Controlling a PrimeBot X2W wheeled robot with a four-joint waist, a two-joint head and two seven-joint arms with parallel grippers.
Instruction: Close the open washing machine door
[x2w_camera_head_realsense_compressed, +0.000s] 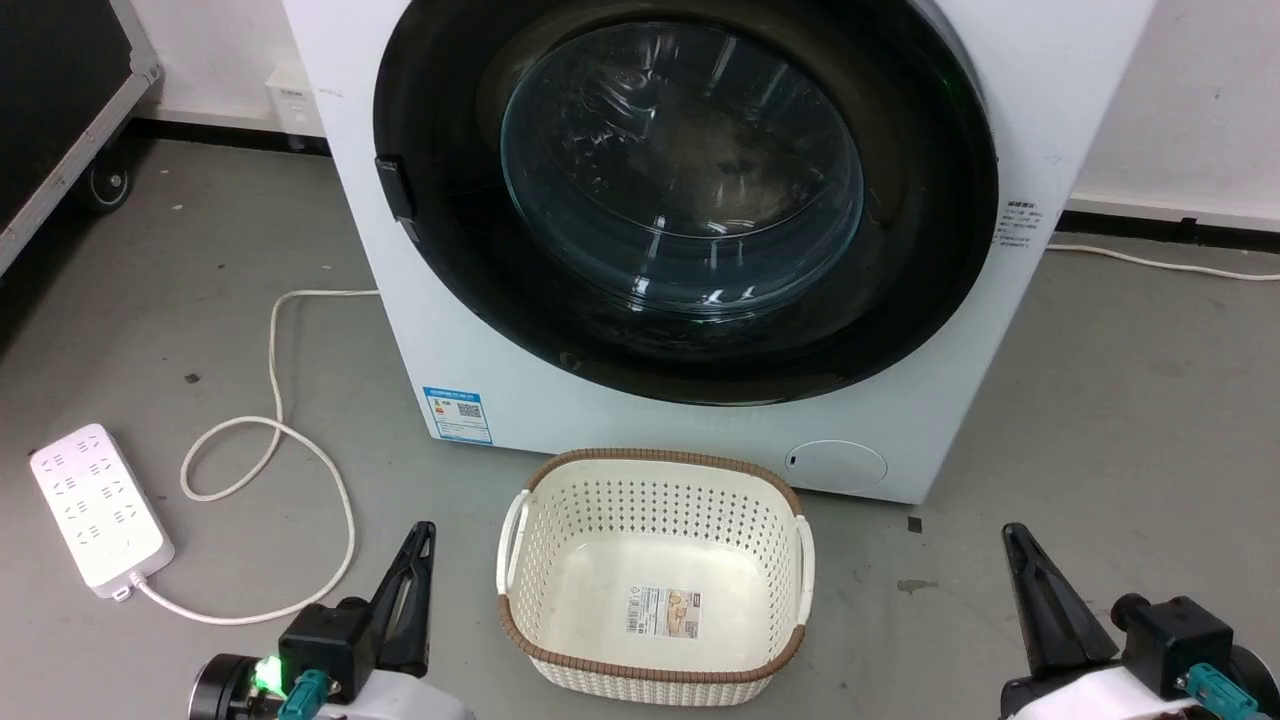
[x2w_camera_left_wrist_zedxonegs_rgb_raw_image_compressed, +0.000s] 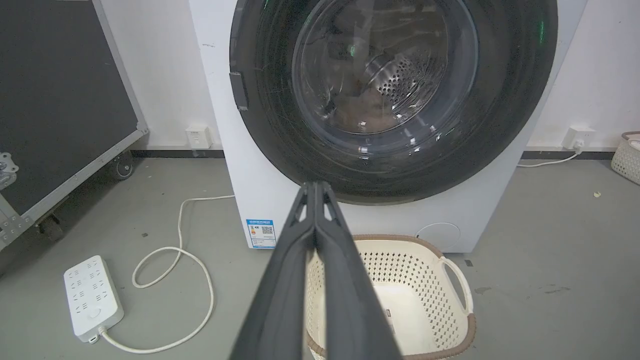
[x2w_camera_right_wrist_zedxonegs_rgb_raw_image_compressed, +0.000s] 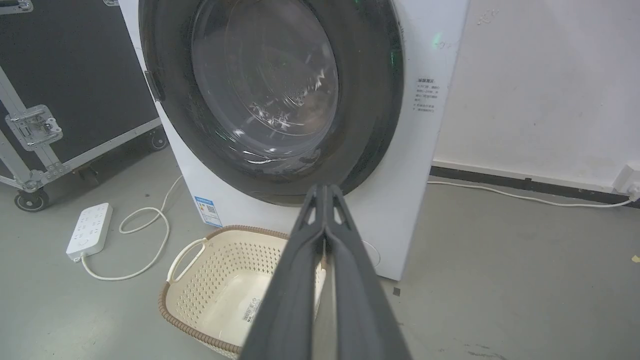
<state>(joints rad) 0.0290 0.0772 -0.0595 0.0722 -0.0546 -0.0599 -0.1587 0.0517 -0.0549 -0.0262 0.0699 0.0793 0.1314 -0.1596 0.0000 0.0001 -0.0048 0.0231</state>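
Already the washing machine door (x2w_camera_head_realsense_compressed: 680, 170) sits shut, left claw (x2w_camera_head_realsense_compressed: 422, 540) and right claw (x2w_camera_head_realsense_compressed: 1015, 542) pressed together

The washing machine door (x2w_camera_head_realsense_compressed: 685, 170), round and black-rimmed with a bulging clear glass centre, sits shut, flush against the front of the white washing machine (x2w_camera_head_realsense_compressed: 620, 420), which stands upright on the grey floor (x2w_camera_head_realsense_compressed: 1100, 400).

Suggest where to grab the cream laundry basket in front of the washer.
Likely its right loop handle: the laundry basket sits upright and that white handle stands off the side wall, leaving a gap for one finger. Come from above on the right with the right tool, which is nearest; it is shut now, so open first.
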